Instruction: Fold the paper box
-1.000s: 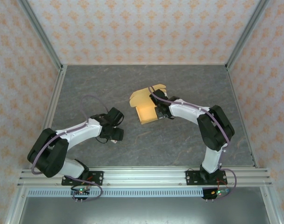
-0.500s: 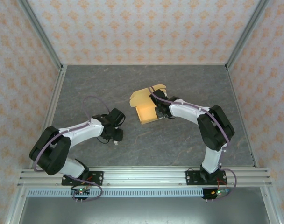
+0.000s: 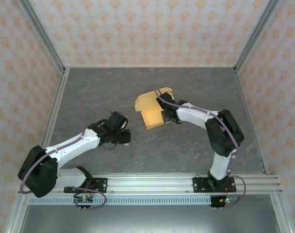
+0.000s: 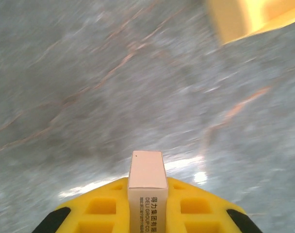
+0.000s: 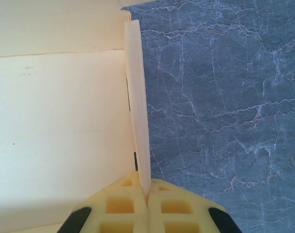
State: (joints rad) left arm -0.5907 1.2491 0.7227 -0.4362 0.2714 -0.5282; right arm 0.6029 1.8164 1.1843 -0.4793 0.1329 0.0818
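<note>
The paper box [image 3: 148,108] is light orange-tan, partly folded, with an open tray and raised flaps at mid-table. My right gripper [image 3: 163,116] is at its right side, shut on the thin upright side wall [image 5: 136,102], which runs up from between the right gripper's [image 5: 147,193] closed fingers. My left gripper [image 3: 125,138] is left of the box and apart from it. In the left wrist view the left gripper [image 4: 147,183] is shut on a small white printed carton [image 4: 147,170]. A blurred corner of the paper box [image 4: 249,17] shows at the top right there.
The grey marbled table [image 3: 186,150] is fenced by patterned walls and metal rails [image 3: 55,107]. The arm bases stand on the near rail [image 3: 152,183]. Bare table lies beyond the box and on the right side.
My left gripper closed on the small white carton and the arm stretched a little toward the right. The right arm and the paper box stayed still.
</note>
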